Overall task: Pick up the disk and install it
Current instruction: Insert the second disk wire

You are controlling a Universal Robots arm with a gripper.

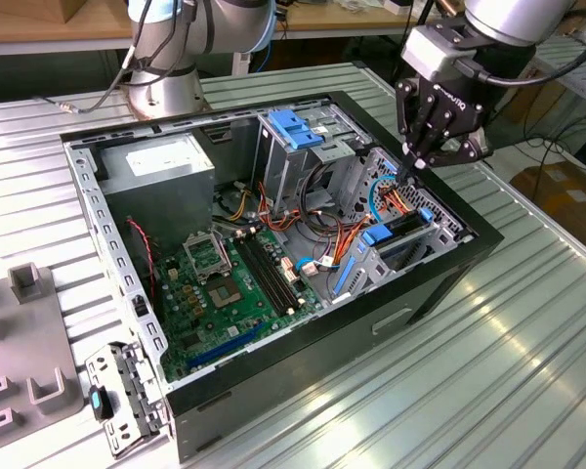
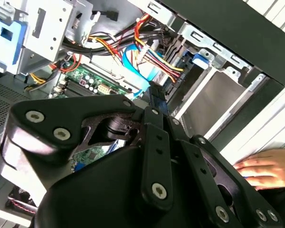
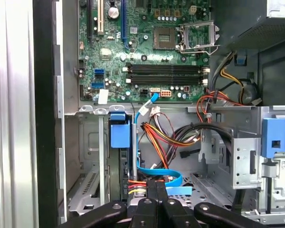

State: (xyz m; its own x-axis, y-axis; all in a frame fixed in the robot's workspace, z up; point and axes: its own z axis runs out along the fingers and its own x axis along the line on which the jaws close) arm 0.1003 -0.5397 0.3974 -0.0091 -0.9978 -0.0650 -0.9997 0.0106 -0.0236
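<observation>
Gripper (image 1: 415,164) fingers are pressed together with nothing between them, pointing down at the far right side of the open computer case (image 1: 439,283). Just under the tips, the disk (image 1: 402,227) appears to stand edge-on in its bay, dark with blue plastic at its ends; its label cannot be seen. Around the case lies a ribbed metal table (image 1: 488,381), where a person's hand (image 2: 266,168) rests in the second wrist view. Beyond are a cardboard box (image 1: 557,186) and a wooden bench (image 1: 39,24).
</observation>
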